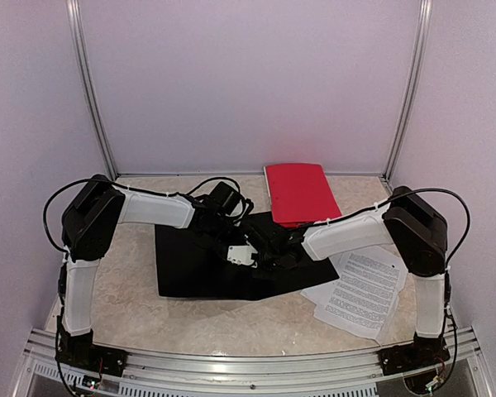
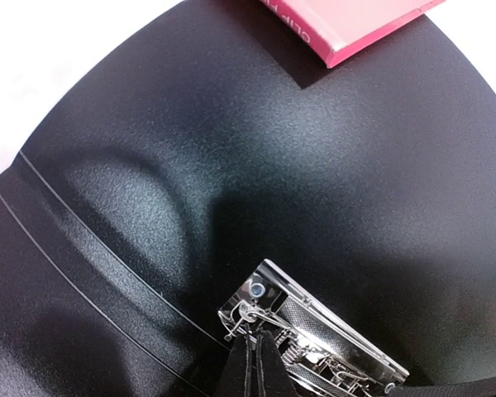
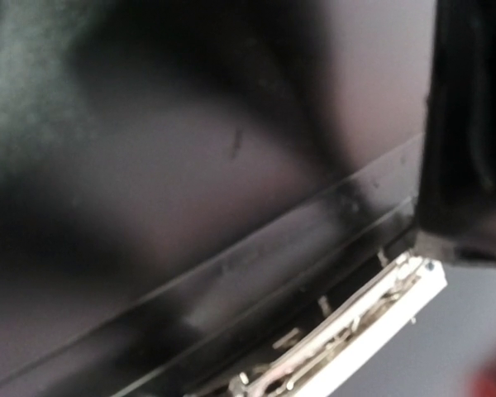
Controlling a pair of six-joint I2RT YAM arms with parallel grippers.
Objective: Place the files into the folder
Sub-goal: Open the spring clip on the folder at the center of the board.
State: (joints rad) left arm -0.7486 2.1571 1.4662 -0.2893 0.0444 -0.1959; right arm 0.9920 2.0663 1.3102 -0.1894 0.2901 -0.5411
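The black folder (image 1: 190,269) lies open in the middle of the table, with its metal clip (image 2: 335,331) on the inner cover (image 2: 314,149). My left gripper (image 2: 260,337) is shut, its tips touching the clip's wire lever. In the top view the left gripper (image 1: 241,245) and the right gripper (image 1: 271,250) meet over the clip (image 1: 240,255). The right wrist view is blurred: it shows the folder's spine (image 3: 256,256) and the clip (image 3: 355,331), not my right fingers. The files (image 1: 364,289), printed white sheets, lie loose at the right, partly under the right arm.
A red folder (image 1: 298,192) lies shut at the back, its near edge overlapping the black folder, and it shows as pink in the left wrist view (image 2: 355,29). White walls close in the table on three sides. An aluminium rail (image 1: 248,364) runs along the near edge.
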